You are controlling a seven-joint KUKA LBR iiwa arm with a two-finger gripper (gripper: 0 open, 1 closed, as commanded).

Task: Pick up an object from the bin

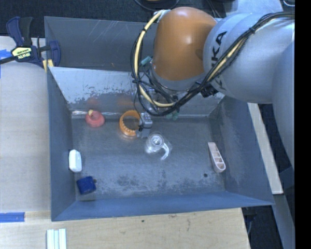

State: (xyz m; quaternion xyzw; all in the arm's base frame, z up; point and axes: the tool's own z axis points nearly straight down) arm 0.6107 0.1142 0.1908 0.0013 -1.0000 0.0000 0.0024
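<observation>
Nearest: orange wrist cover (184, 43), high over back of bin (59, 139). Gripper (144, 122) sat low, just beside orange ring (127, 124), at ring's right edge in view; claw state could not be told. Clear cup (155, 145) lay near ring, pink cap (95, 119) left of ring. Nothing was seen lifted: pick judged not yet done, with grasp and lift remaining.

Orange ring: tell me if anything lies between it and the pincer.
Nothing visible does. The pincer is close beside the orange ring, on its right. The clear cup lies nearer the bin's front, off to the side.
</observation>
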